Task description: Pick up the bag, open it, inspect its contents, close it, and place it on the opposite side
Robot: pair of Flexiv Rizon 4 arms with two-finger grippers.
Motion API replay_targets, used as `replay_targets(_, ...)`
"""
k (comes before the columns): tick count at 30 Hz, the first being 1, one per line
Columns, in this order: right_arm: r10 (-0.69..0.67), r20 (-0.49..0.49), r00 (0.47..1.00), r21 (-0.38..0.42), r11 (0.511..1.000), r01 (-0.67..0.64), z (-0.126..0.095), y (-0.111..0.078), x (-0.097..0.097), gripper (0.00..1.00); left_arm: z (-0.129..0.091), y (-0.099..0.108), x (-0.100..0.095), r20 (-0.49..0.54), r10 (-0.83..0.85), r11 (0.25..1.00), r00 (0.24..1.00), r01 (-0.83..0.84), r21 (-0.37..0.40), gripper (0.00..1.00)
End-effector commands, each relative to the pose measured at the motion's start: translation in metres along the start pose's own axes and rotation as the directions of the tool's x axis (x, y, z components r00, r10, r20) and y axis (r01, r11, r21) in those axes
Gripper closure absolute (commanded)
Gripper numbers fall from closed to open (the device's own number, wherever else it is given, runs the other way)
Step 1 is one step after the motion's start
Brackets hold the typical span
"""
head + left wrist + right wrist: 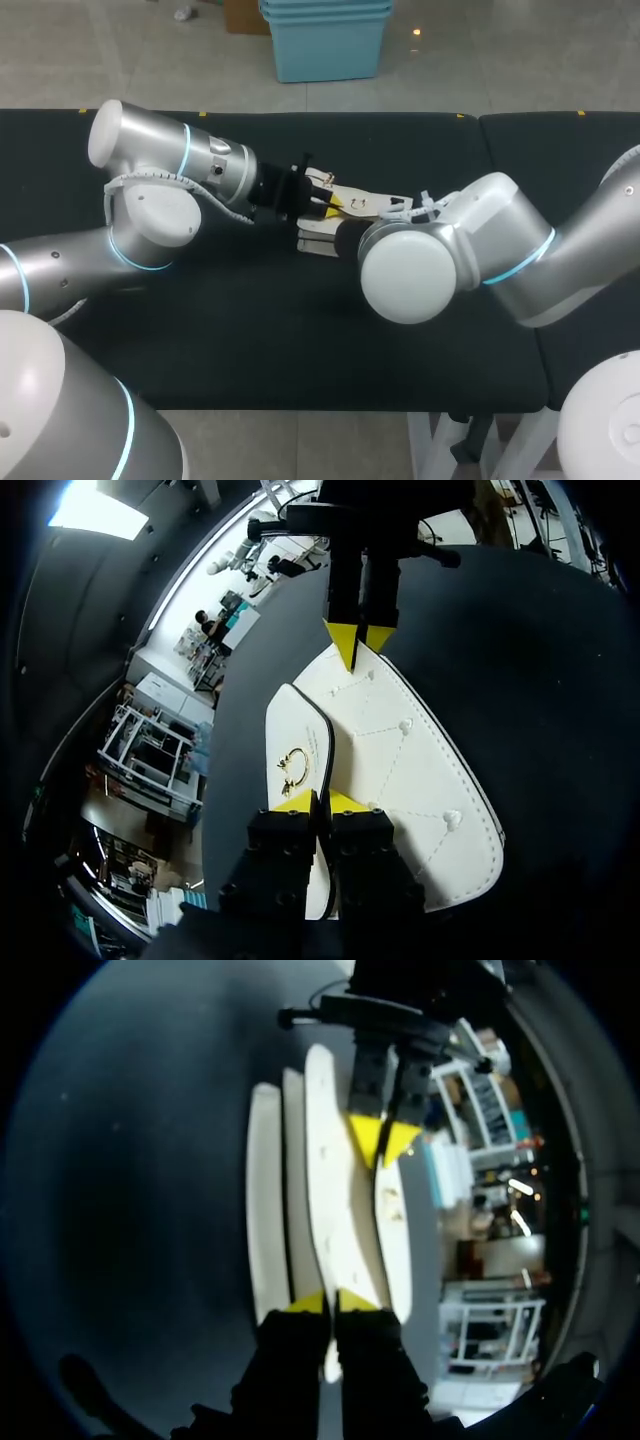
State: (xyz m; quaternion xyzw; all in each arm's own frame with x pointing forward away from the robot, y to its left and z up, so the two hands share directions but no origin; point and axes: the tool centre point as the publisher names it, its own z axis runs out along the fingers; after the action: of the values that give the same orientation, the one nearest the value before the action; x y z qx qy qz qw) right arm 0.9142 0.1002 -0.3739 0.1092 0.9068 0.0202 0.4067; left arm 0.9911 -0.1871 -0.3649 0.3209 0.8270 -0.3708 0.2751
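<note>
A white bag with stitched seams and small studs rests between my two grippers on the black table. Its front flap carries a gold ring clasp. My left gripper is shut on the bag's near edge, beside the flap. My right gripper is shut on the opposite edge and shows in the left wrist view at the bag's far end. In the head view the bag sits mid-table between the left gripper and the right arm's wrist, which hides the right fingers.
The dark table has a seam on the right where a second section joins. Bare tabletop lies on both sides of the bag and toward the front edge. Both arms crowd the middle.
</note>
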Motion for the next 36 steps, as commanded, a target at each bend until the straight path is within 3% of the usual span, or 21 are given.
replay_targets(1, 0.001, 0.002, 1.000, -0.001, 1.000, -0.001, 0.002, -0.001, 0.001, 1.00, 0.001, 0.007, 0.003, -0.010, -0.008, 1.000, 1.000, 0.008, -0.011, 1.00)
replay_targets(4, 0.001, 0.002, 1.000, -0.001, 1.000, -0.001, 0.002, -0.001, 0.001, 1.00, 0.001, 0.005, -0.002, 0.009, -0.023, 1.000, 1.000, 0.023, -0.002, 1.00)
replay_targets(10, 0.001, 0.002, 1.000, -0.001, 1.000, -0.001, 0.002, -0.001, 0.001, 1.00, -0.001, -0.005, -0.008, 0.031, 0.000, 1.000, 1.000, -0.001, 0.031, 0.60)
replay_targets(12, 0.001, 0.002, 1.000, -0.001, 1.000, -0.001, 0.002, -0.001, 0.001, 1.00, -0.001, -0.006, -0.010, 0.035, 0.004, 0.999, 0.999, -0.005, 0.037, 0.67)
replay_targets(14, 0.001, 0.002, 1.000, -0.001, 1.000, -0.001, 0.002, -0.001, 0.001, 1.00, 0.001, -0.007, -0.011, 0.037, 0.004, 0.999, 0.999, -0.006, 0.042, 1.00)
replay_targets(29, 0.001, 0.002, 1.000, -0.001, 1.000, -0.001, 0.002, -0.001, 0.001, 1.00, -0.005, 0.007, 0.003, 0.009, -0.004, 1.000, 1.000, 0.004, 0.028, 1.00)
replay_targets(34, 0.001, 0.002, 1.000, -0.001, 1.000, -0.001, 0.002, -0.001, 0.001, 1.00, 0.000, 0.000, -0.002, 0.015, -0.019, 0.999, 1.000, 0.018, 0.047, 1.00)
replay_targets(35, 0.001, 0.002, 1.000, -0.001, 1.000, -0.001, 0.002, -0.001, 0.001, 1.00, 0.001, -0.002, -0.003, 0.019, -0.022, 0.999, 1.000, 0.021, 0.046, 0.94)
replay_targets(36, 0.001, 0.002, 1.000, -0.001, 1.000, -0.001, 0.002, -0.001, 0.001, 1.00, 0.002, -0.004, -0.005, 0.022, -0.023, 0.998, 0.999, 0.022, 0.052, 0.64)
